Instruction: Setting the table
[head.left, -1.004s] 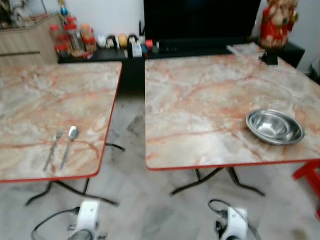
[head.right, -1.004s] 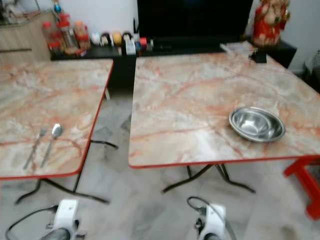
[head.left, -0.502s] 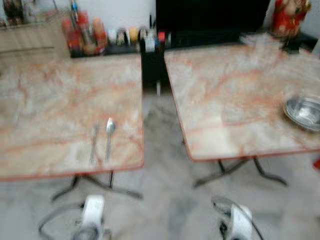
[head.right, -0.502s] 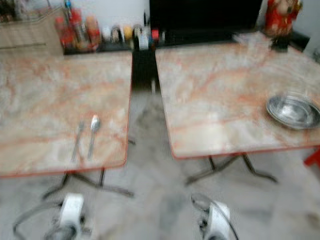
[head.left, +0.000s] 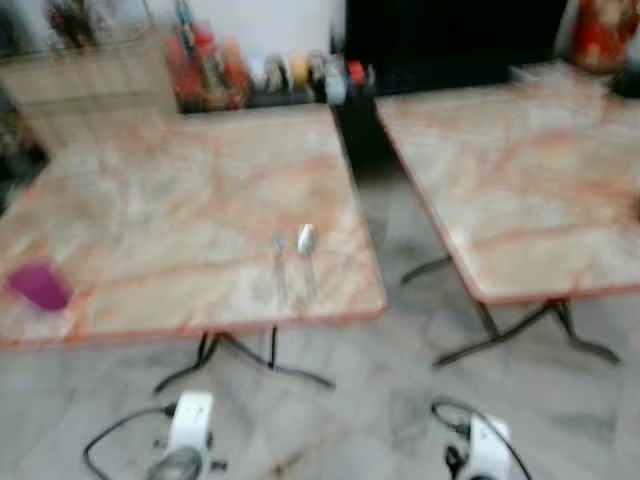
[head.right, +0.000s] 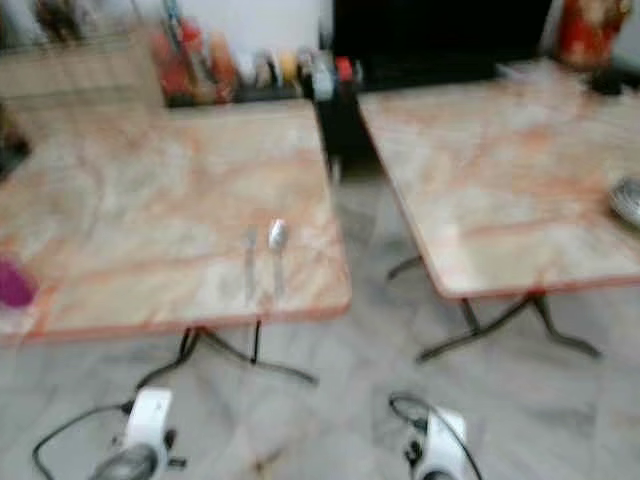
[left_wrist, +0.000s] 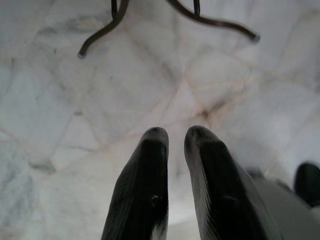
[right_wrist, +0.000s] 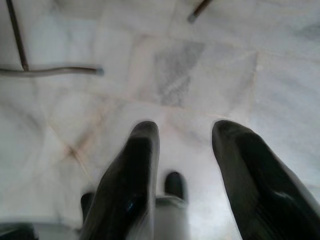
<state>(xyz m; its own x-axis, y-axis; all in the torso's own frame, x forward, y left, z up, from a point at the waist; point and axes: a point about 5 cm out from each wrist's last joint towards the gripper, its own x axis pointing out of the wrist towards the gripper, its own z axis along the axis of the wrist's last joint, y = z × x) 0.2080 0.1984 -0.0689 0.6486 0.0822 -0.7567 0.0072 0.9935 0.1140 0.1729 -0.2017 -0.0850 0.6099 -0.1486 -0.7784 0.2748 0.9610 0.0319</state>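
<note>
— What have you got in front of you?

— You're looking at two marble-patterned tables with red edging. On the left table (head.left: 180, 210), near its front edge, a fork (head.left: 279, 262) and a spoon (head.left: 306, 252) lie side by side, close together, handles toward you; the blur hides whether they touch. A magenta object (head.left: 38, 286) sits at that table's near left corner, too blurred to name. The right table (head.left: 520, 190) stands apart across a strip of grey marble floor (head.left: 390, 300), and the rim of a steel bowl (head.right: 628, 203) shows at its far right.

— And your grippers?

— Both arms hang low over the floor. Your left gripper (left_wrist: 175, 142) points down at the tiles near the table's dark metal legs (left_wrist: 200, 17), its fingers nearly together with only a thin gap, nothing between them. Your right gripper (right_wrist: 184, 137) has its fingers partly open, holding nothing.

— Anything behind?

— A row of jars and bottles (head.left: 260, 72) along a dark counter; all of it is blurred.
</note>
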